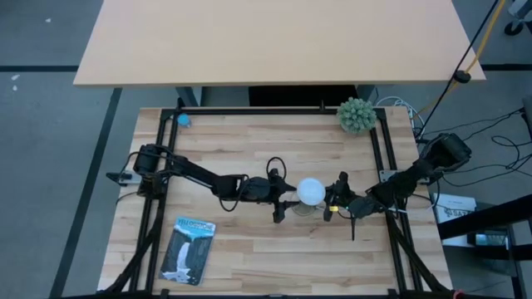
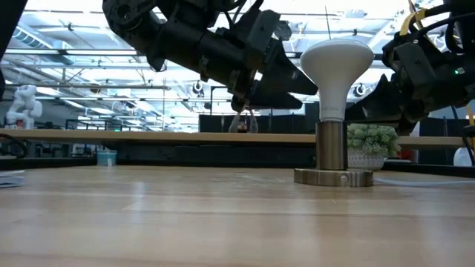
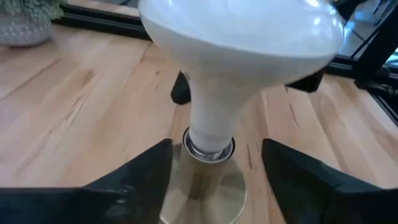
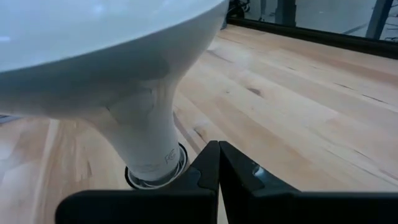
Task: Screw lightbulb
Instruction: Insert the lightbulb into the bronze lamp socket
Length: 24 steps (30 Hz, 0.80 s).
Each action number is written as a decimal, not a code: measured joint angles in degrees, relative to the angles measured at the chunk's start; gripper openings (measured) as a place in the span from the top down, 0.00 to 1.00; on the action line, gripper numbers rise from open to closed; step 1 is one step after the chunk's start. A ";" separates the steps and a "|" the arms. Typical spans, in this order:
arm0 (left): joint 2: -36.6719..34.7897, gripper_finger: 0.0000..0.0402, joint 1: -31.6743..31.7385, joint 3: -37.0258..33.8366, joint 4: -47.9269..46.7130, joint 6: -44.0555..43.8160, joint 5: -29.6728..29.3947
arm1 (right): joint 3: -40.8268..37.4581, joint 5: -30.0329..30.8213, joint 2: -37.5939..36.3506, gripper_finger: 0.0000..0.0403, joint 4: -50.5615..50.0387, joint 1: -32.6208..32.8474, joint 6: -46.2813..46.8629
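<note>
From above, the lightbulb [image 1: 311, 192] stands mid-worktop between both grippers. Level view shows it upright in its socket base [image 2: 333, 175], apparently seated. Left gripper [image 3: 211, 171] fingers are apart just short of the neck; right gripper [image 4: 218, 168] fingers together: probably backing off next.

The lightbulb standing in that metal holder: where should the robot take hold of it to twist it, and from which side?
Probably around the lightbulb's narrow neck, just under the globe, coming in level from the side. It stands upright in the socket base, and the left gripper already has its open fingers just short of the neck. The wide, smooth globe looks harder to span.
</note>
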 joint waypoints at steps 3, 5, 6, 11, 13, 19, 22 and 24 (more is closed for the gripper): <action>0.00 0.50 0.22 0.00 0.31 0.00 0.00 | 0.00 0.01 0.00 1.00 0.00 0.00 0.05; 0.00 0.59 0.38 0.00 0.30 -0.05 -0.02 | 0.00 0.02 0.00 1.00 0.01 0.00 0.07; 0.00 0.63 0.39 0.00 0.40 -0.04 -0.04 | 0.00 0.02 0.00 1.00 0.00 0.00 0.07; 0.00 0.85 0.39 0.00 0.40 -0.01 0.40 | 0.00 0.26 0.00 1.00 -0.02 -0.52 -0.24; 0.00 0.92 0.30 0.00 0.46 0.00 2.03 | 0.00 0.26 0.00 1.00 -0.02 -1.08 -0.33; 0.00 0.99 -0.28 0.00 0.52 0.38 3.64 | 0.00 0.07 0.00 1.00 -0.01 -1.90 -0.33; 0.00 1.00 -0.50 0.00 0.79 0.16 4.53 | 0.00 -0.07 0.00 1.00 0.51 -1.90 -0.69; 0.68 1.00 -0.67 0.03 2.24 0.17 4.70 | 0.00 -1.28 0.00 1.00 1.82 -1.92 -2.71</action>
